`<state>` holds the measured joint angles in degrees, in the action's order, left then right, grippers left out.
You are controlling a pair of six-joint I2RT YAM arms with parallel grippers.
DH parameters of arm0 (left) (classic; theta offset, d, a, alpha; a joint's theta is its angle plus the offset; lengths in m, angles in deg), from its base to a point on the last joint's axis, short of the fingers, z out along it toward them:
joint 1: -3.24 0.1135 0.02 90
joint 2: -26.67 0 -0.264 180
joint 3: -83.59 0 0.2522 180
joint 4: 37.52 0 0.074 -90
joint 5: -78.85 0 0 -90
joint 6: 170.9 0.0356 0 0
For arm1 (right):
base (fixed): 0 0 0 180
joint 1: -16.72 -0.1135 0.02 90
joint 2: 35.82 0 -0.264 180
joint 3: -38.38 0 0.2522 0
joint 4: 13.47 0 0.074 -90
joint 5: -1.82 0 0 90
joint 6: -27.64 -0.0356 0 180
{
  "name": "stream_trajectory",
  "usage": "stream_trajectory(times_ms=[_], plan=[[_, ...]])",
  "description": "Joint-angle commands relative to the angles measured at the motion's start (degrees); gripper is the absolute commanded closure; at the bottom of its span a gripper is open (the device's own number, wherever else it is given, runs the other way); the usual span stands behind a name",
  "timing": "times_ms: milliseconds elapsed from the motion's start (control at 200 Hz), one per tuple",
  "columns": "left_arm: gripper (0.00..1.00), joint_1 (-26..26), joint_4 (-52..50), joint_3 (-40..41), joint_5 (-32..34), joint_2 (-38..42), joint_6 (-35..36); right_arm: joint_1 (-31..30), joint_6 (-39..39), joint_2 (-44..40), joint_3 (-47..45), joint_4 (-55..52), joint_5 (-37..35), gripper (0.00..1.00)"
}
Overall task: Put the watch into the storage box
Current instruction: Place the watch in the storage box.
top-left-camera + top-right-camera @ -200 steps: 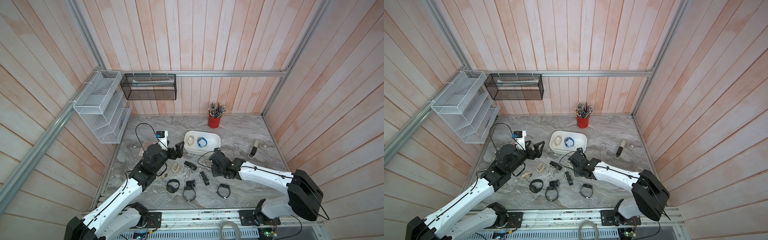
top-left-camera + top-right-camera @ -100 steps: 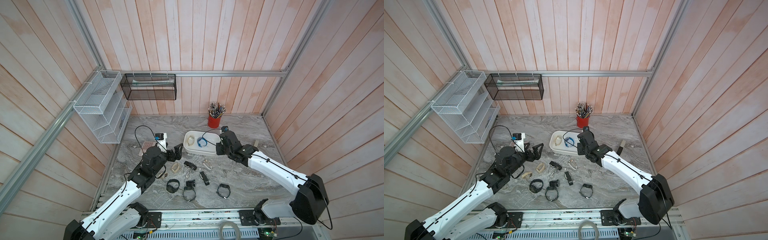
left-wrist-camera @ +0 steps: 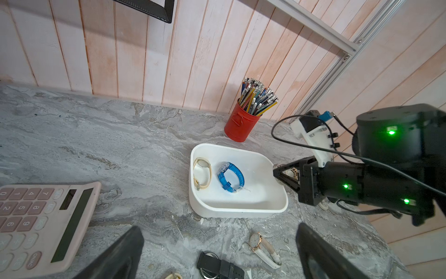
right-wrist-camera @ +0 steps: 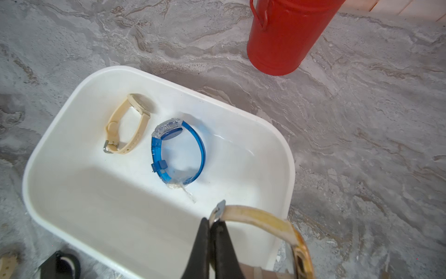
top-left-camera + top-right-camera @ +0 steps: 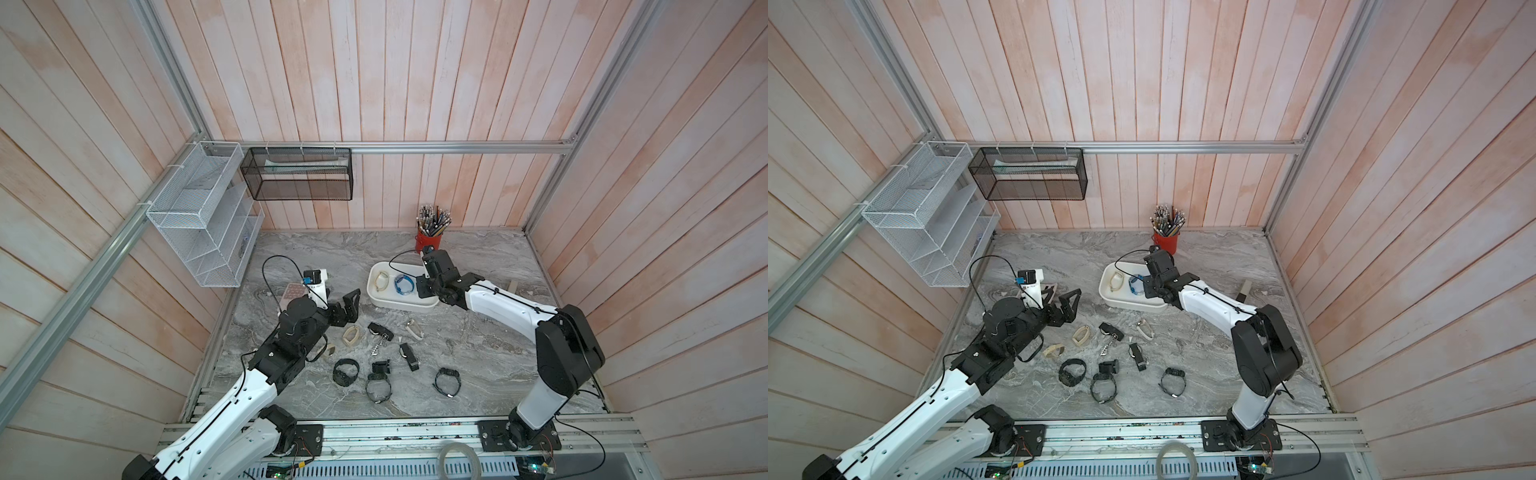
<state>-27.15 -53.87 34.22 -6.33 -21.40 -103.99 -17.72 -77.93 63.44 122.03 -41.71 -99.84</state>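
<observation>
The storage box point(image 5: 395, 305) is a shallow white tub behind the middle of the table; a cream watch point(image 4: 128, 123) and a blue watch point(image 4: 178, 149) lie in it. My right gripper point(image 4: 212, 224) is shut on the buckle end of a tan-strapped watch point(image 4: 255, 215) with a gold case. It holds it above the box's right end, over the rim. In both top views the right gripper point(image 5: 424, 286) point(image 5: 1148, 289) hides that watch. My left gripper point(image 3: 218, 228) stands open and empty, left of the box point(image 3: 236, 207) and above the table.
Several loose watches lie in front of the box, among them a white-strapped one point(image 3: 263, 248) and black ones point(image 5: 345, 372) point(image 5: 447, 381). A red pen cup point(image 5: 430, 241) stands just behind the box. A pink calculator point(image 3: 43, 222) lies at the left. Wire baskets point(image 5: 203, 220) hang on the wall.
My right arm has swung from the middle of the table back to the storage box, carrying the tan-strapped watch. The left arm has barely moved.
</observation>
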Motion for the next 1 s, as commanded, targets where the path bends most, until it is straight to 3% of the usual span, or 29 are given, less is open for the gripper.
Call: stream_trajectory(times_ms=[0, 430, 920, 995], plan=[[0.00, 0.3, -1.1, 0.8, 0.6, 0.9, -0.3, 0.8, 1.9, 3.3, 2.8, 2.0, 1.7, 1.00], [0.00, 0.3, -2.5, 0.4, 0.7, 1.4, -0.2, 3.2, 3.7, 13.4, 8.6, 2.0, 4.2, 1.00], [0.00, 0.3, -1.6, 0.3, 0.2, 0.9, -0.9, 4.2, 2.6, 18.5, 12.0, 2.3, 7.2, 1.00], [0.01, 0.3, -1.7, 0.3, 0.2, 1.0, -0.5, 4.3, 2.0, 17.4, 11.2, 2.8, 7.5, 0.85]])
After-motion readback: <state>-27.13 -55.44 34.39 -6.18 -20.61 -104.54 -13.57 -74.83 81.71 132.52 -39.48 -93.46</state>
